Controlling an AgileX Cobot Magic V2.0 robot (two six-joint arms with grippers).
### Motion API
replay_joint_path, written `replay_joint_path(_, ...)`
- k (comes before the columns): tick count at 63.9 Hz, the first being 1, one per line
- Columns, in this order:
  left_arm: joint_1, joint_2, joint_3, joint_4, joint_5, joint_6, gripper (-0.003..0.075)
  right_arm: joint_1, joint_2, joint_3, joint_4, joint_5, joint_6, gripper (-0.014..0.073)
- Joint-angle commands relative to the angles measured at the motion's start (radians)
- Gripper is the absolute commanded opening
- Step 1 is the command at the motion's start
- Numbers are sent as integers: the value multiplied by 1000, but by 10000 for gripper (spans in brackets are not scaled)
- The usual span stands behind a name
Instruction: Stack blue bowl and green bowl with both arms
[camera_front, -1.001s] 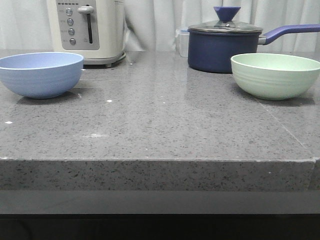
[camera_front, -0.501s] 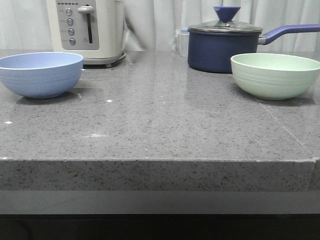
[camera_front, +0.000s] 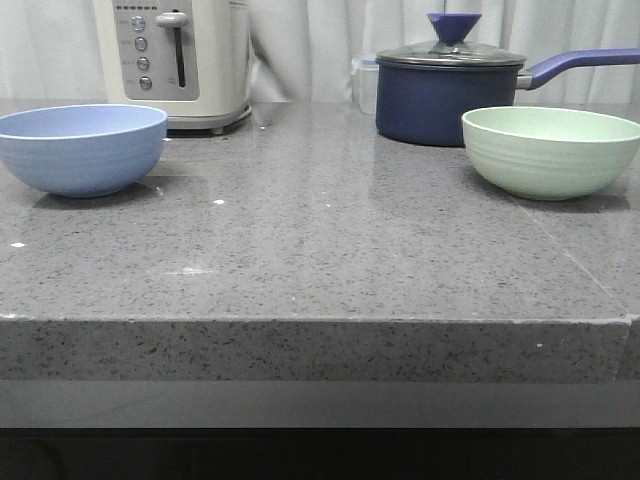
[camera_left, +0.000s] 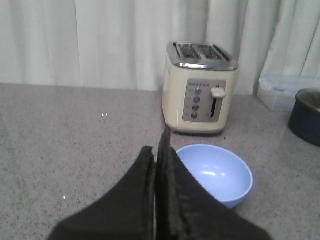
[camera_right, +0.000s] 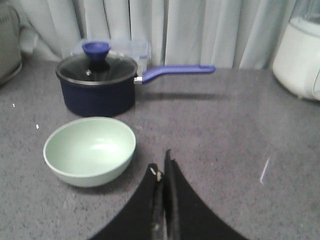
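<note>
On the counter (camera_front: 320, 250), blue bowl (camera_front: 82, 148) and green bowl (camera_front: 549, 150) sit well apart

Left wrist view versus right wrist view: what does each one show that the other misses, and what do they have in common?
Only the left wrist view shows the blue bowl, empty, in front of the cream toaster, plus the shut left gripper. Only the right wrist view shows the green bowl, empty, near the saucepan's long handle and knobbed lid, a white appliance at the edge, and the shut right gripper. Both share the grey countertop, the pale curtain, the clear plastic container and a part of the saucepan.
</note>
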Motion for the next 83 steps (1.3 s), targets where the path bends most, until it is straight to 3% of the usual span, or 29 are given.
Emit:
replay_joint_path(1, 0, 72, -35, -7, -50, 2, -20, -5, 75, -35, -19, -9, -6, -65)
replay_joint_path(35, 0, 285, -35, -7, -48, 2, -16, -5, 300, -26, -19, 8, -12, -43)
replay_joint_path(40, 0, 294, -35, -5, -50, 2, 39, -3, 315, -26, -19, 8, -26, 57)
replay_joint_path(52, 0, 301, -35, -3, -57, 2, 434, -3, 316, -26, -19, 1, -26, 484)
replay_joint_path(57, 0, 301, -35, -3, -57, 2, 511, -3, 316, -26, -18, 2, -26, 587)
replay_joint_path(72, -1, 301, -35, -16, -59, 2, 512, -3, 338, -69, 15, 46, -26, 596)
replay_joint_path(83, -103, 301, -35, -20, -63, 10, 512, -3, 437, -188, 15, 148, -26, 596)
